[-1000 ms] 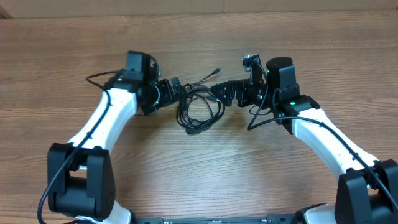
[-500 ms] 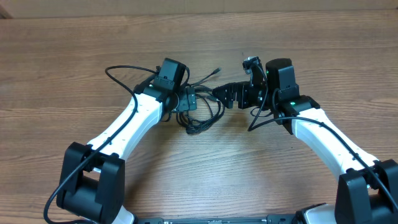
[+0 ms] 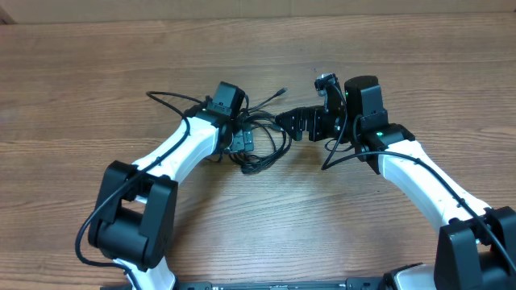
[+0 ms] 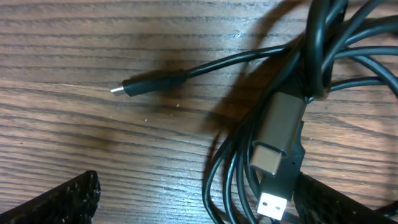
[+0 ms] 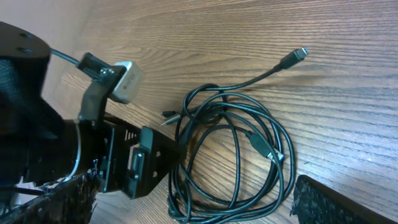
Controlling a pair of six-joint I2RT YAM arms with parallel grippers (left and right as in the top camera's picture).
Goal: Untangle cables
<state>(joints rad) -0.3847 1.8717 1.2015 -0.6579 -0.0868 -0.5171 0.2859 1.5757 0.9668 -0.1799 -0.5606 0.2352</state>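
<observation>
The left hand (image 3: 241,138) stands with its jaws wide apart, low over the near edge of the cables (image 3: 263,150), clamping nothing. From its wrist, its fingers (image 4: 59,202) show only as dark corners cut off at the frame's bottom. Between them lie thin black cords in overlapping loops, with a flat plug (image 4: 272,200) on a grey sleeve. A small plug (image 4: 134,86) pokes out on a loose strand ahead of the hand. Whether the hand touches the cords I cannot tell.

The right hand (image 3: 284,121) is also spread and empty, just beside the coil's other side, pointing at it. Ahead of it the cables (image 5: 231,155) form a loose oval on the wooden surface (image 3: 266,48). One strand runs out to a far plug (image 5: 298,55). How the loops cross is hard to make out.
</observation>
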